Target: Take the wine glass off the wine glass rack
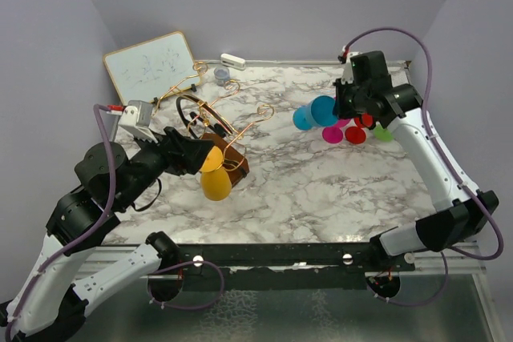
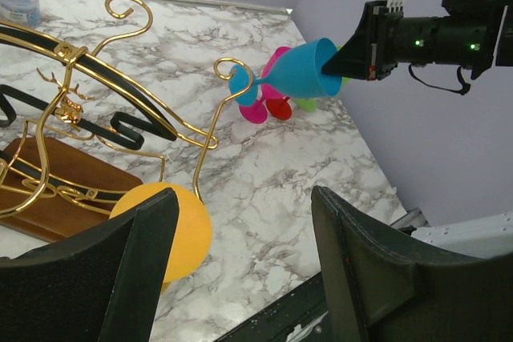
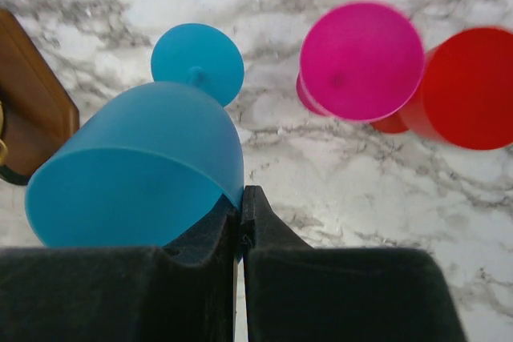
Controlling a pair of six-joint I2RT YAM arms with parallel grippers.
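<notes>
**Top external view: one glass on the rack, one in the right tool**

1. Rack. The wine glass rack stands left of centre on the white, grey-veined marble tabletop. It is thin copper-gold wire bent into curled hooks, fixed to a dark brown wooden base.

2. Glass on the rack. I see the yellow wine glass, smooth opaque plastic with a rounded bowl, hanging at the rack's near side.

3. Left arm. The elbow is bent and the forearm reaches right toward the rack. The left tool is released. In the left wrist view its matte black fingers stand wide apart, and the yellow glass shows just behind the left-hand one. I cannot tell whether they touch.

4. Right arm. It stretches along the right edge to the far side, with the wrist turned leftward. The right tool is clenched on the rim wall of the blue wine glass, which lies tilted with its round foot pointing away.

5. Other items. A pink glass and a red glass stand on the marble beside the blue one, well apart from the rack. A whiteboard leans at the far left corner.
</notes>
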